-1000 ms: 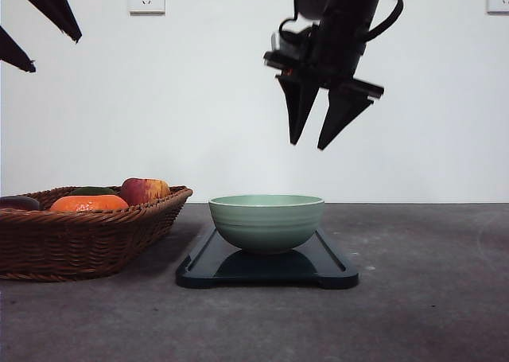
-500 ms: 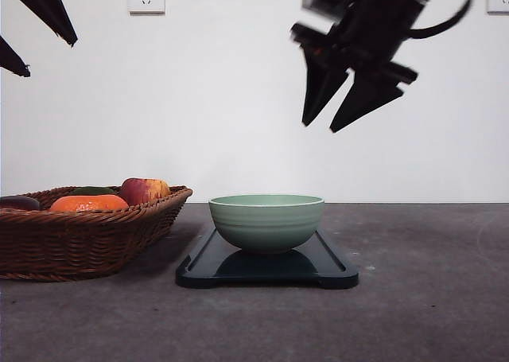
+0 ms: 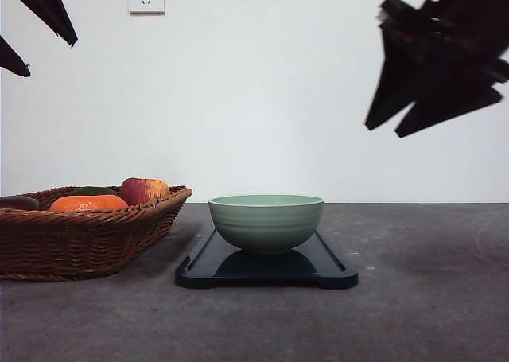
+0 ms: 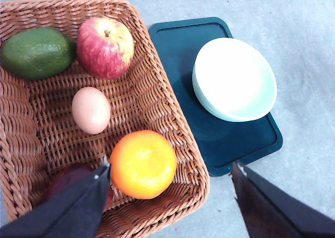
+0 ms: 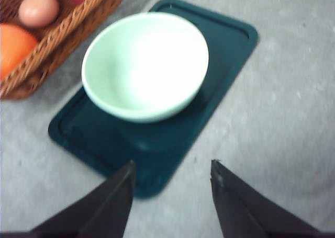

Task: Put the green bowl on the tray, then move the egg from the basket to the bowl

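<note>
Among the fruit in the brown woven wicker basket (image 4: 31, 138), I'd pinch the fragile tan egg (image 4: 91, 110) gently across its middle; both tools, left (image 4: 170, 183) and right (image 5: 171, 171), hang released.

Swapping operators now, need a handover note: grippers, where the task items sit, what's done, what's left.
Left gripper: open, empty, high above the basket.
Right gripper: open, empty, to the right of the tray.
Green bowl: upright on the tray, empty.
Egg: in the basket, between the apple and the orange.
Done: bowl on tray.
Left: move the egg into the bowl.
</note>
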Motion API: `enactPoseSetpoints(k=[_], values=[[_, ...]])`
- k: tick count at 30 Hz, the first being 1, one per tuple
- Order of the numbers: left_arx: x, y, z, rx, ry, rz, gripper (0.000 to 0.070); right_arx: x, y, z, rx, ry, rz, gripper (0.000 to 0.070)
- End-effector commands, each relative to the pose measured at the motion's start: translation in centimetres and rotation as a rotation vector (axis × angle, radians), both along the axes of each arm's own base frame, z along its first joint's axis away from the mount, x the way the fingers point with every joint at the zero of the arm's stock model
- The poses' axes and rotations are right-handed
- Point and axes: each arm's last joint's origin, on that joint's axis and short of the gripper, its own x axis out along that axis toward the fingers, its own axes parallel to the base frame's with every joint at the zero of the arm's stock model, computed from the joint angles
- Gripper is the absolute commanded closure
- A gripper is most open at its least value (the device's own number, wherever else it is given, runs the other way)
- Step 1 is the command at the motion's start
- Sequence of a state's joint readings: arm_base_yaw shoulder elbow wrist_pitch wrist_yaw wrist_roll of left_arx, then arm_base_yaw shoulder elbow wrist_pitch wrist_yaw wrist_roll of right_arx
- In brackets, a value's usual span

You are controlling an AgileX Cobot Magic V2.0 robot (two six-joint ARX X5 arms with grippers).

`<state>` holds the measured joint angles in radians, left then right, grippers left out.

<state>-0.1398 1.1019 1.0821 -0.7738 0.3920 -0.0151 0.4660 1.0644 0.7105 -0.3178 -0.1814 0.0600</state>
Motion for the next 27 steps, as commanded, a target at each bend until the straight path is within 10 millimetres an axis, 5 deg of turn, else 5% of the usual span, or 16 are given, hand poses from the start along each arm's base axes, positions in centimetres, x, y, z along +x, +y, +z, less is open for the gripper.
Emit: enactPoseSetpoints(k=[1,9,27], values=[[0.3,-0.1,0.6,0.005,-0.028,0.003,0.0228,-0.3,0.0,0.0,0.011,-0.009,0.001,0.042],[2.1,-0.5,-0.7,0.05,0.027,0.089,0.0228,-0.5,-0.1,0.4,0.036,-0.064,-0.003,0.042],[11.9,-4.4,-5.8,0.251,0.162,0.133,0.0227,-0.2,0.0,0.8,0.06,-0.106,-0.004,0.042]])
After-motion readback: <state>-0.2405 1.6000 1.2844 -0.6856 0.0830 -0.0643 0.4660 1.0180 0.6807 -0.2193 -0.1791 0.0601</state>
